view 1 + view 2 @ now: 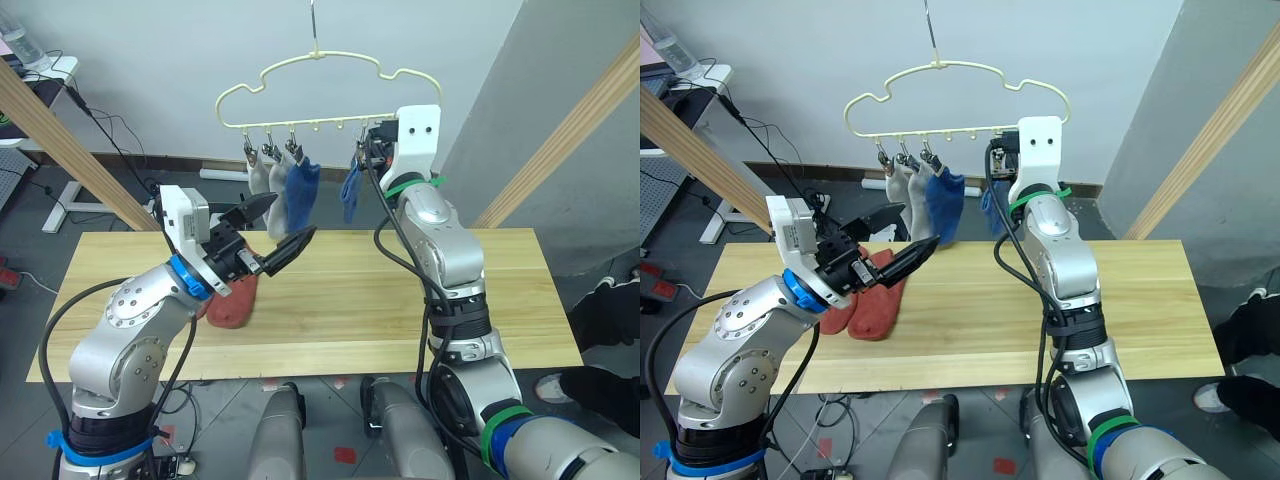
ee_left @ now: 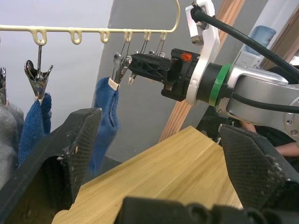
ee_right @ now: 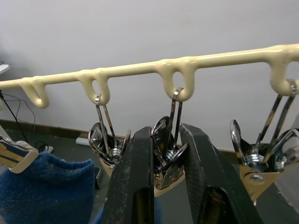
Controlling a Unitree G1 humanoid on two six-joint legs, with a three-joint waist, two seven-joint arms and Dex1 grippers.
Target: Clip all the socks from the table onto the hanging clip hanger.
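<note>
Two rust-red socks [image 1: 872, 300] lie flat, side by side and touching, on the pale wood-grain table [image 1: 1140, 300], left of centre in the right eye view; four others already hang from the clip hanger [image 1: 320, 90] at upper centre: two light grey socks [image 1: 262, 175], a blue sock [image 1: 302, 190] and a second blue sock [image 1: 351, 190]. The red ones look soft, light and limp, so they will likely sag and fold when lifted; the cuff edge seems the best place to pinch, leaving a short flap to feed into a clip. The hanger is thin cream-coated wire with a cloud outline, and its small shiny metal clips [image 3: 168, 154] swing from loops, so they may twist away under pressure. The left gripper [image 1: 268, 228] hovers above the red socks with its black fingers spread wide and empty. The right gripper [image 3: 166, 161] is raised at the hanger, its fingers narrowed on one of the metal clips, apparently squeezing it.
</note>
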